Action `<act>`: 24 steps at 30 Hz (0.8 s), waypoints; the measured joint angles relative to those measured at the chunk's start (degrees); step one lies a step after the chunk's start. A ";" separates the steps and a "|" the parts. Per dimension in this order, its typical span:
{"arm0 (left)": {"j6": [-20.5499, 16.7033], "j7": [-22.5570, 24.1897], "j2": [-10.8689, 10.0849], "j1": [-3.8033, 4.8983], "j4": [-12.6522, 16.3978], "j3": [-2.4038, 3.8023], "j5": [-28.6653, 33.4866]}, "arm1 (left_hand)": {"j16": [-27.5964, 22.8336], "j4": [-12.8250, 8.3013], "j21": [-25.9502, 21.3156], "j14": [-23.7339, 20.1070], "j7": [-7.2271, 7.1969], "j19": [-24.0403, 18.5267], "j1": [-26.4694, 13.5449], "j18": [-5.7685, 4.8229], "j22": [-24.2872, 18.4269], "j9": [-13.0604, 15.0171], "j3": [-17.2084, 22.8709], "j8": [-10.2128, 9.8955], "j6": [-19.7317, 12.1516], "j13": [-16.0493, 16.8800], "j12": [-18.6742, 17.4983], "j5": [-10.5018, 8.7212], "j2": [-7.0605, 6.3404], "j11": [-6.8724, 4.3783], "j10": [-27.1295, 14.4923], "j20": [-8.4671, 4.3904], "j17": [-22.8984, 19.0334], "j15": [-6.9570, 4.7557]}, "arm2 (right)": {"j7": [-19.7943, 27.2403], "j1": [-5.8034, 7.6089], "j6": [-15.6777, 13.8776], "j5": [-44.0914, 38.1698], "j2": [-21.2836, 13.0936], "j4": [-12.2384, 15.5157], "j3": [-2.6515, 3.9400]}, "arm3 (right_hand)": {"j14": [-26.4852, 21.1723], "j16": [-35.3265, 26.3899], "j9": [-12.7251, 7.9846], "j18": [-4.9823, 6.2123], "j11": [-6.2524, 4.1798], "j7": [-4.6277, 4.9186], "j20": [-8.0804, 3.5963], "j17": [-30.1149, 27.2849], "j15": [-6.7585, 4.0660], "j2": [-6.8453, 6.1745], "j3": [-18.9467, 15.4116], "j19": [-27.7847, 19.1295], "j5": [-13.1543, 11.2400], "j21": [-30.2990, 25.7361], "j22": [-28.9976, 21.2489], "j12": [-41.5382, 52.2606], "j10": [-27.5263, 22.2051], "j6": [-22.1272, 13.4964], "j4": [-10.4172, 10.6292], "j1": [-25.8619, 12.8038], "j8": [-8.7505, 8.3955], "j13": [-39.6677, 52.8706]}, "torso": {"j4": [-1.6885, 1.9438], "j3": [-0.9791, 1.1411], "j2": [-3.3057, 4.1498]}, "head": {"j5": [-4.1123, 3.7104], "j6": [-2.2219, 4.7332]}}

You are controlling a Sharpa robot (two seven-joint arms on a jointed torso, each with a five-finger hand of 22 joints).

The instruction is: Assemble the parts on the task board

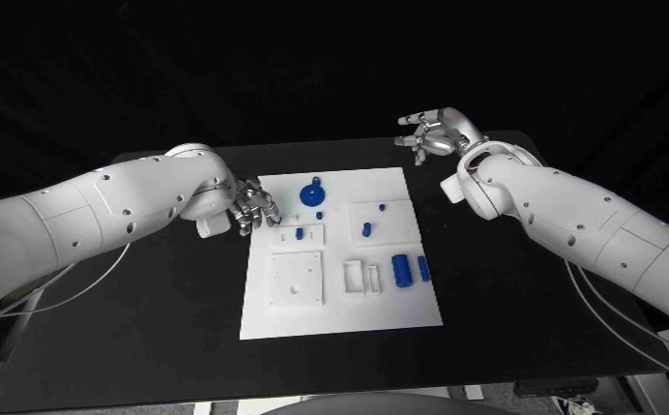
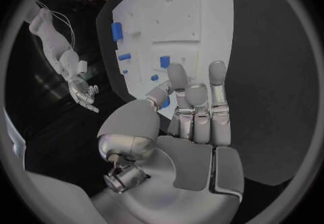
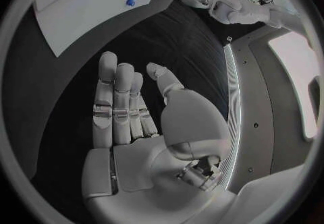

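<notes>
We see task board (image 1: 341, 304) mid-counter (image 1: 167, 338), blue parts (image 1: 401, 269) lying on it. Left hand (image 1: 252, 206) at board's left edge, fingers pinched on a small blue part. Right hand (image 1: 436, 134) beyond far right corner, spread, empty.

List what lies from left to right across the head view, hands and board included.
Left hand → large round blue part on the task board → blue cylinder → right hand.
</notes>
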 measured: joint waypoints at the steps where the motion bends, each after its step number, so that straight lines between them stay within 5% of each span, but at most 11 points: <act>1: -0.40 -0.23 -0.18 0.00 0.61 -0.23 -0.20 | 0.00 -0.14 0.01 0.08 -0.08 0.00 -0.01 0.00 0.00 0.02 -0.14 0.00 0.09 0.06 0.00 0.10 0.01 0.00 0.00 0.00 0.12 -0.07 | 0.00 0.00 0.00 0.00 0.00 -0.01 0.00 | 0.00 0.00 0.00 0.00 0.00 0.00 0.00 0.00 0.00 0.00 0.00 0.00 0.00 0.00 0.00 0.00 0.00 0.00 0.00 0.00 0.00 0.00 | 0.01 -0.01 0.01 | 0.04 -0.05; 11: -3.40 -1.35 -1.17 0.00 4.12 -1.88 -1.96 | -0.23 -0.50 0.31 0.82 -0.21 0.00 -0.82 0.00 -0.01 -0.07 0.21 -0.21 0.76 0.36 -0.50 0.34 -0.25 0.10 0.12 0.00 1.34 0.02 | 0.00 0.00 0.03 0.00 -0.02 -0.06 0.00 | 0.00 0.00 0.00 0.00 0.00 0.00 0.00 0.00 0.00 0.00 0.00 0.00 0.00 0.00 0.00 0.00 0.00 0.00 0.00 0.00 0.00 0.01 | -0.03 -0.01 0.03 | 0.31 -0.19; 21: -5.45 -1.81 -0.78 -0.09 4.99 -2.39 -3.94 | -0.23 -0.07 0.53 1.42 -0.26 0.41 -1.04 0.00 -0.02 -0.32 -0.24 -0.22 1.30 0.50 -0.50 0.37 -0.47 0.13 0.16 -0.01 2.64 -0.17 | 0.00 0.00 0.05 0.00 0.03 -0.09 0.00 | 0.00 0.00 0.00 0.00 0.00 0.00 0.00 0.00 0.00 0.00 0.32 0.00 0.22 0.00 0.11 0.00 0.00 0.00 0.00 0.00 0.00 -0.03 | -0.15 -0.03 0.09 | 0.52 -0.27; 24: -5.67 -1.89 -0.62 -0.15 5.11 -2.43 -4.39 | -0.23 0.22 0.53 1.63 -0.26 0.41 -1.17 0.91 -0.02 -0.52 -0.54 -0.22 1.32 0.50 -0.50 -0.10 -0.35 0.05 0.07 -0.01 2.69 0.01 | 0.00 -0.01 0.06 -0.01 0.05 -0.09 0.00 | 0.00 0.00 0.00 0.00 0.00 0.00 0.00 0.00 0.00 0.00 0.32 0.00 0.22 0.00 0.11 0.00 0.00 0.00 0.00 0.00 0.00 -0.04 | -0.16 -0.03 0.09 | 0.53 -0.37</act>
